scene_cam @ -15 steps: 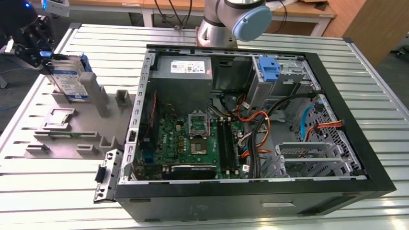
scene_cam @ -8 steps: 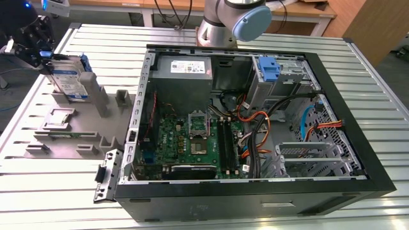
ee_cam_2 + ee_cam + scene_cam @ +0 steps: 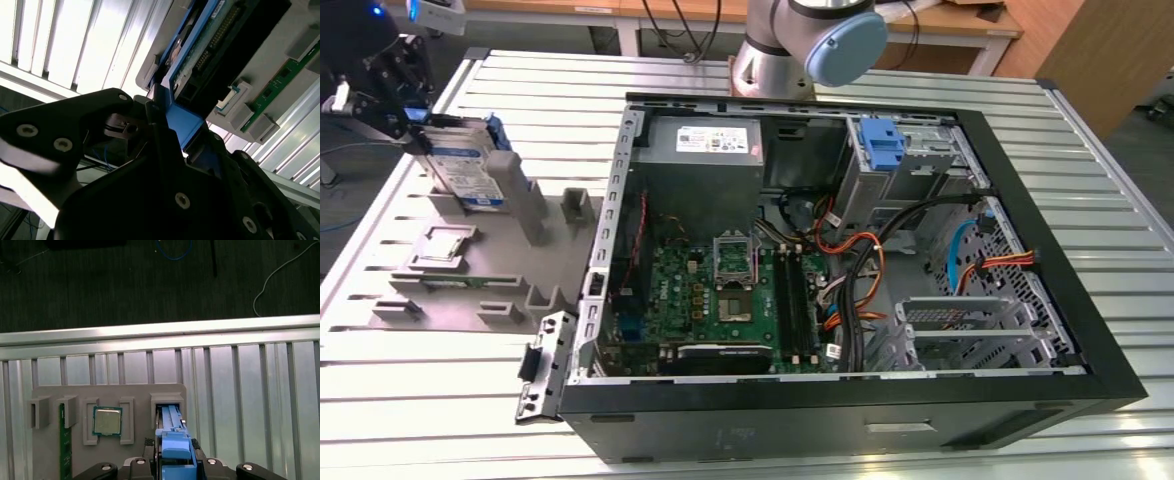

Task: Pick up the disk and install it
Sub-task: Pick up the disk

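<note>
Black pincer (image 3: 152, 112) is clenched on the blue carrier edge of the flat silver-grey, white-labelled disk (image 3: 464, 168), which hangs upright just below it at a slot of the grey moulded tray (image 3: 447, 295) on the slatted metal tabletop (image 3: 560, 75). Likely stiff, fairly heavy and shock-sensitive, so best held by the carrier rails.

Slatted table (image 3: 1121, 200) bears grey tray (image 3: 440, 295), computer case (image 3: 761, 430)
</note>
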Robot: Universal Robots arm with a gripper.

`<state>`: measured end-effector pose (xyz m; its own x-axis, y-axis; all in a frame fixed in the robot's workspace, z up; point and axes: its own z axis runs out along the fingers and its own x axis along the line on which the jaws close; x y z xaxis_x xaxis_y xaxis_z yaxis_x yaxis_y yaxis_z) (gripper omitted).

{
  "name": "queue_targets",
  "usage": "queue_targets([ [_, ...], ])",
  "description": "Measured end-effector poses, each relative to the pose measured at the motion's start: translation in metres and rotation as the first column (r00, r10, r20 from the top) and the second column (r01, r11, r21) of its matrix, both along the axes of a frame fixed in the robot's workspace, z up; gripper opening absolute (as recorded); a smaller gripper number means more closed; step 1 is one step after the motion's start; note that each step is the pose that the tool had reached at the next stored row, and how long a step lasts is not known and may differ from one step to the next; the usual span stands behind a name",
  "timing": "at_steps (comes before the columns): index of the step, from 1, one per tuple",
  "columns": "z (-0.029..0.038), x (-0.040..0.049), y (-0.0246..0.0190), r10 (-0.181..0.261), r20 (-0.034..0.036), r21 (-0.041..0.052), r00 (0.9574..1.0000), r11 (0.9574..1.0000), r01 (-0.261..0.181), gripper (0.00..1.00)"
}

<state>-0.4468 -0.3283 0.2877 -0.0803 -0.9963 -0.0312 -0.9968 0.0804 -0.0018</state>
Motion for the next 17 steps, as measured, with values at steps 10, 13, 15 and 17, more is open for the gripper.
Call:
queue_targets([
  [10,0.0000,0.0000,0.0000,0.000,0.0000,0.0000,1.0000,1.0000,0.000,0.37],
  [13,0.0000,0.0000,0.0000,-0.001,0.0000,0.0001,1.0000,1.0000,0.001,0.37],
  [15,0.0000,0.0000,0.0000,-0.001,0.0000,0.0001,1.0000,1.0000,0.001,0.38],
  [17,0.0000,0.0000,0.0000,0.000,0.0001,0.0000,1.0000,1.0000,0.000,0.44],
])
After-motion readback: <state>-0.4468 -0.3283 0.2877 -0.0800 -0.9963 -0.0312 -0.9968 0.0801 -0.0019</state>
